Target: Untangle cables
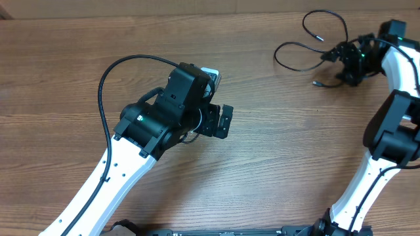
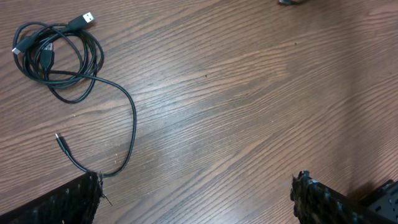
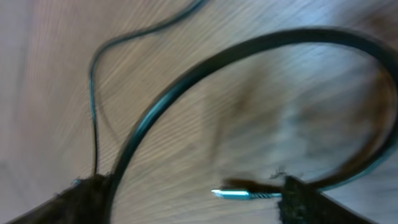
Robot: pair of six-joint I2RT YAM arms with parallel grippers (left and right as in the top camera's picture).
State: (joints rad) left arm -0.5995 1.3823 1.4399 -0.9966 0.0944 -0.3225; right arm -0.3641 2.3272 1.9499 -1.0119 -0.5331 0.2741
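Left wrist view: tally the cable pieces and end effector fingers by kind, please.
Coiled cable bundle: 1
Loose cable tail ending in a jack plug: 1
End effector fingers: 2
Total: 4

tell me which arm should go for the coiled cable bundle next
Left, probably. The left end effector is open near the coiled bundle, one strand lying well below its finger; the right end effector is far off at a loose cable.
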